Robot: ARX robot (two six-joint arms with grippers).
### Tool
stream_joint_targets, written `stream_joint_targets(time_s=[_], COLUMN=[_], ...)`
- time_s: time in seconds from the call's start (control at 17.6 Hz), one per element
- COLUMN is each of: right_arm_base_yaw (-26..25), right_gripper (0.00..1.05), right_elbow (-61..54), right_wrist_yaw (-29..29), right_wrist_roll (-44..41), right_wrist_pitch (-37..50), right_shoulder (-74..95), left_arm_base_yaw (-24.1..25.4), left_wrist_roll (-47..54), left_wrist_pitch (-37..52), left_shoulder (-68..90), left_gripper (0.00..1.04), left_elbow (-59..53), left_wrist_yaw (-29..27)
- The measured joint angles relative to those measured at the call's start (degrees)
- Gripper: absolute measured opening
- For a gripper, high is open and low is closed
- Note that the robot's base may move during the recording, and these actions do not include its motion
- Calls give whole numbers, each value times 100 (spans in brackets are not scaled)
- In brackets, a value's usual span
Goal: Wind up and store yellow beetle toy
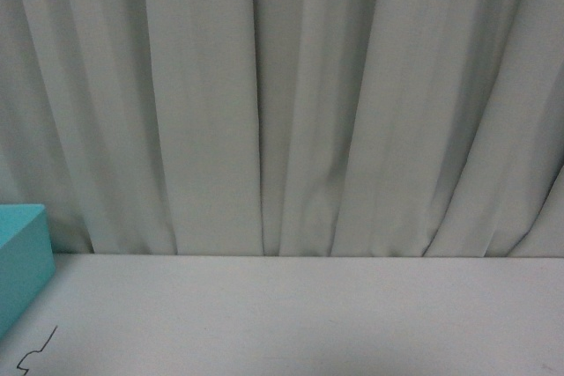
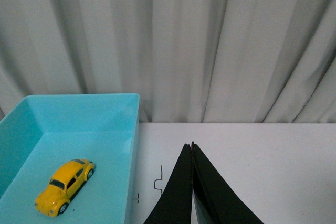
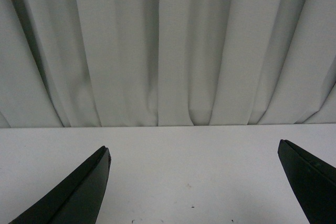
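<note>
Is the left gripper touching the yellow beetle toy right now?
Apart. The left wrist view shows the yellow beetle toy sitting inside the turquoise bin, while the left gripper is shut over the white table, outside the bin.

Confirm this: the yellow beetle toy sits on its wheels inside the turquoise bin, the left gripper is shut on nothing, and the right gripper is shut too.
Not quite. The right gripper is open: the right wrist view shows its jaws far apart over bare table. The rest holds: in the left wrist view the yellow beetle toy sits on its wheels inside the turquoise bin, and the left gripper is shut on nothing.
</note>
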Motion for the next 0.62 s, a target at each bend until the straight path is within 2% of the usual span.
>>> stream_joint_targets(time_s=[0.62], right_arm_base_yaw=[0], right_gripper=[98], right_elbow=[0], right_wrist_yaw=[-2], right_wrist_roll=[0], right_wrist_pitch=[-2], right_shoulder=[0], left_arm_base_yaw=[4], left_wrist_roll=[-7], left_wrist_pitch=[13], left_shoulder=[-704], left_gripper=[2], left_elbow=[-555], left_wrist_yaw=[4])
